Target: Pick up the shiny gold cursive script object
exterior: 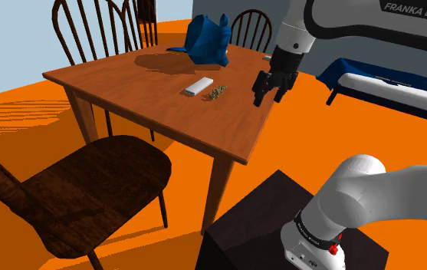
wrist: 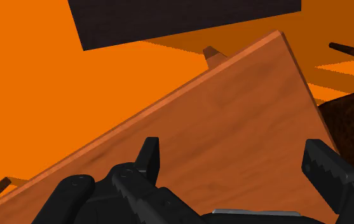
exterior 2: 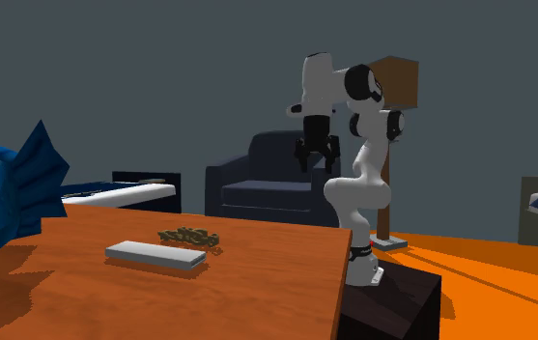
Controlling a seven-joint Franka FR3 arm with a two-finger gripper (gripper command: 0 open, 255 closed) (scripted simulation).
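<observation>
Tool [exterior: 269,97]: hangs in the air over the bench's side nearest the stand, spread wide, gripping nothing; looks down on bare wood in the wrist view, black fingers [wrist: 149,156] far apart.

Gold script object [exterior: 216,93]: lies flat on the bench, lower than the tool and well apart from it, off to the shoulder view's left of the fingertips; untouched.

Grey slab [exterior: 198,86]: rests flat just beside the gold script object, on the side away from the tool; pale and oblong.

Blue shape [exterior: 208,40]: sits farther from the tool than the slab, toward the bench's far side; crumpled, with pointed tips.

Bench [exterior: 127,84]: reddish-brown wood on slim legs; runs beneath the tool at its edge.

Arm [exterior: 357,192]: white with dark joints; rises from the stand and bends over to carry the tool.

Stand [exterior: 257,222]: dark box, below and behind the tool, set on an orange floor [exterior: 311,146].

Near chair [exterior: 89,192]: dark wood, drawn up at the bench's corner nearest the stand.

Spindle-backed chairs [exterior: 89,31]: line the bench's far side, across from the tool.

Armchair [exterior 2: 267,184]: dark, directly behind the tool in the second exterior view.

Low bed [exterior: 388,86]: white-topped, beyond the tool on the side away from the bench.
</observation>
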